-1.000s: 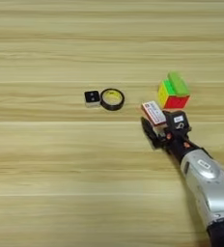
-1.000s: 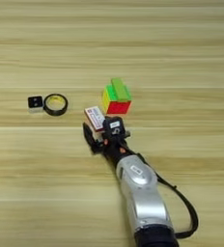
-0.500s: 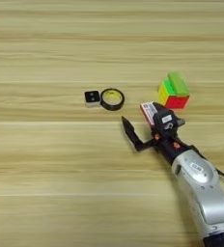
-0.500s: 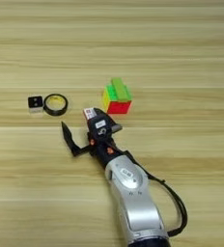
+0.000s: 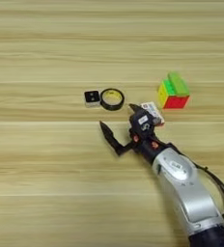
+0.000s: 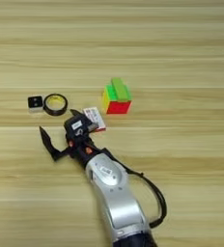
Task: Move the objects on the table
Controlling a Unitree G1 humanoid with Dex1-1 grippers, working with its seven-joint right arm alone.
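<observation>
I see the table (image 5: 46,193) filling the whole view, light wood with the planks running across. On it my right arm (image 5: 184,185) comes in from the bottom right corner, a silver forearm with a dark cable looping beside it. At its end the gripper (image 5: 118,116) lies low over the wood, just below the small items. Its fingers (image 5: 107,135) are spread wide and hold nothing: one black finger points out to the left and the other one points up toward the ring, with bare wood between them.

The puzzle cube (image 5: 172,95) stands to the right of the gripper and a little further back, its front faces yellow and red. A bright green bar (image 5: 178,83) lies flat on the top of it. The white-and-red box (image 5: 151,112) lies flat on the table, between the cube and the gripper, and the gripper body partly covers its lower edge; I cannot tell if they touch. The black ring (image 5: 112,99) lies flat just left of the upper fingertip, apart from it. The white-and-black block (image 5: 91,98) sits just beside the ring, on its left.
</observation>
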